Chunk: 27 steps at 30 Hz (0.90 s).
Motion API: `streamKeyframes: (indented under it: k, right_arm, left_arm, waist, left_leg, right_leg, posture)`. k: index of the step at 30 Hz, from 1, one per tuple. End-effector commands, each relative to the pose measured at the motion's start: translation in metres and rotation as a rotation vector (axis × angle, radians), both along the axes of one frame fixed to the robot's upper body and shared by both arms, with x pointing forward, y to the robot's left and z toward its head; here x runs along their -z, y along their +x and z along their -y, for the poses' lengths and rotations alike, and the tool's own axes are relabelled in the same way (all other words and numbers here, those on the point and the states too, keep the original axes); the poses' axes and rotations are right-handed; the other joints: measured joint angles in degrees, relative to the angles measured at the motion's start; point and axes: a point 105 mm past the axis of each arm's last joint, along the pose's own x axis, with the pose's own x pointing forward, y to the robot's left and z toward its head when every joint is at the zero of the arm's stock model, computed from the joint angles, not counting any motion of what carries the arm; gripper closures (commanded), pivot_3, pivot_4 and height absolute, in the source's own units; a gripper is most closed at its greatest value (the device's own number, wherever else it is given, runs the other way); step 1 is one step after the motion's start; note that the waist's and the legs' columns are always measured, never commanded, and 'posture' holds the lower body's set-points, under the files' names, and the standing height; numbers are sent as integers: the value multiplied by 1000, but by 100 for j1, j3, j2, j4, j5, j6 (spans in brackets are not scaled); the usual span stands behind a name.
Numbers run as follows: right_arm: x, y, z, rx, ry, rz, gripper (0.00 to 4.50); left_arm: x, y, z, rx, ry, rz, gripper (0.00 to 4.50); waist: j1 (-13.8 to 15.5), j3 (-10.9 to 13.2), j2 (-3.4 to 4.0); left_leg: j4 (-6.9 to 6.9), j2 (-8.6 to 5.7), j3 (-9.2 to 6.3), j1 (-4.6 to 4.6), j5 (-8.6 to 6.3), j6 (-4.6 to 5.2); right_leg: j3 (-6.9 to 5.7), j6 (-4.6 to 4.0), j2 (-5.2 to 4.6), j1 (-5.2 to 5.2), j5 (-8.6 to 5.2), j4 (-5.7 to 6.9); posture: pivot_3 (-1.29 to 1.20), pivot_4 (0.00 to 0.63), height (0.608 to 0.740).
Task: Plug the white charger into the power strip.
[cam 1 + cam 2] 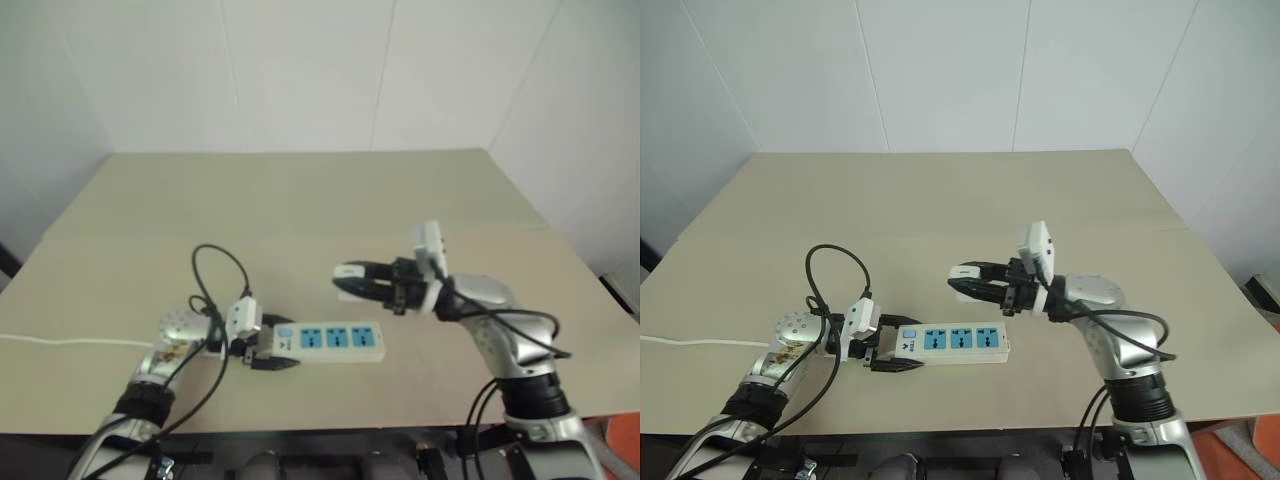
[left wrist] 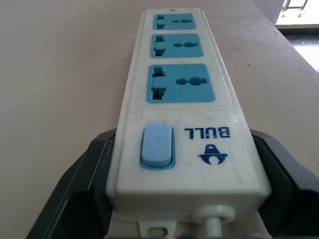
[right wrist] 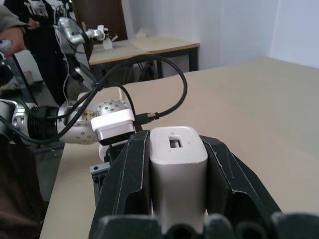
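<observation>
Step in hand: carrying white charger (image 3: pixel 178 172), pinched in right gripper (image 1: pixel 962 281), above table (image 1: pixel 940 190) at 1 o'clock of power strip (image 1: pixel 950 341). Left gripper (image 1: pixel 898 356) clamped strip's switch end flat. Next, likely: prongs turned down, aligned over blue socket, pressed.

white charger (image 3: pixel 178 172) prongs hidden

The setting is a robotics laboratory or test room. A plain beige table (image 1: pixel 300 200) stands against bare white panelled walls (image 1: pixel 300 70). In the right wrist view, a second table (image 3: pixel 144 50), another robot arm (image 3: pixel 75 32) and a standing person (image 3: pixel 15 30) occupy the far background.
</observation>
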Motion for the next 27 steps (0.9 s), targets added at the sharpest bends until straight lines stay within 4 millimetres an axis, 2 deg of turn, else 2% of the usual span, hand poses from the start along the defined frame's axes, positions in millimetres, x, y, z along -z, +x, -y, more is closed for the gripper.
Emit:
streamKeyframes:
  k: [1, 14, 27]
  right_arm:
    - [4, -3, -7, -24, -8, 73, 3339]
    - [38, -3, -33, -70, -27, 128, 3339]
    - [50, -6, -55, -93, 3, 123, 3339]
  left_arm:
    - [13, -4, 2, -5, 36, -39, 1199]
    - [14, -6, 2, -4, 38, -45, 1199]
    - [13, -9, -1, -7, 44, -51, 1199]
  waist:
    - [3, 0, 0]
    - [-2, 0, 0]
    - [-14, 0, 0]
  left_leg:
    - [0, 0, 0, 0, 0, 0]
    - [-1, 0, 0, 2, 0, 0]
    - [-4, 2, 0, 4, 0, -1]
  right_leg:
    - [0, 0, 0, 1, 0, -2]
    - [-1, 2, 0, 2, -1, -2]
    - [-1, -1, 1, 1, 0, -2]
  posture:
    - [0, 150, 740]
    - [0, 150, 740]
    - [0, 150, 740]
